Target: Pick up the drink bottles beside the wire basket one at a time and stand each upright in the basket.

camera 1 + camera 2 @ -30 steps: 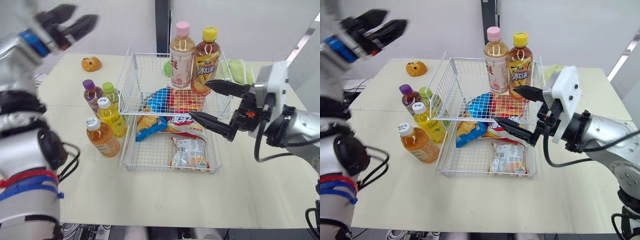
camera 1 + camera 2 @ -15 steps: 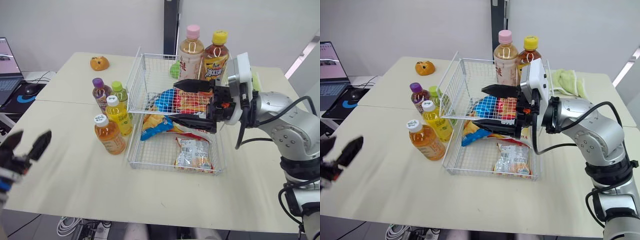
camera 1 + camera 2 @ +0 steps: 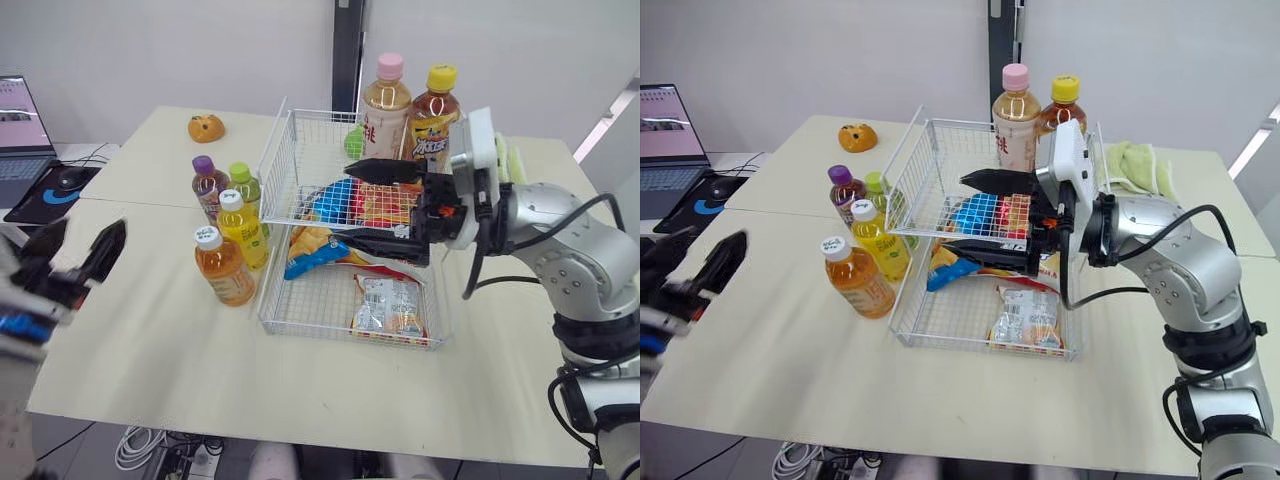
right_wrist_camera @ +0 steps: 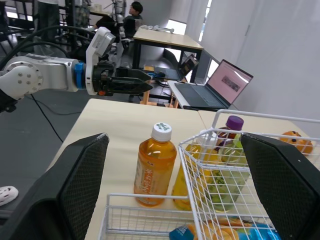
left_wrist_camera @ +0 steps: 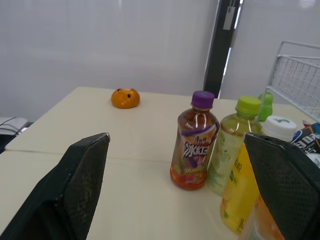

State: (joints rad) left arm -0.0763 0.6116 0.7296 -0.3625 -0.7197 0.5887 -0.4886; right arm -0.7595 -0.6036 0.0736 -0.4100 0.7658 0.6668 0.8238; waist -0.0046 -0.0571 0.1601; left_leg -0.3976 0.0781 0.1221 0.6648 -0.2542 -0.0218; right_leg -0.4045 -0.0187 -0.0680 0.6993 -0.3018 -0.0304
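Wire basket [image 3: 274, 160]: snack bags [image 3: 388, 305] inside | right hand [image 3: 343, 205] above, spread

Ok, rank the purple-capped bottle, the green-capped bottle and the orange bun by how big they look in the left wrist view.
1. purple-capped brown drink bottle and green-capped pale yellow bottle: they look about alike, so they are not ranked against each other.
2. small round orange bun: smallest as seen, though it sits farther from the camera.
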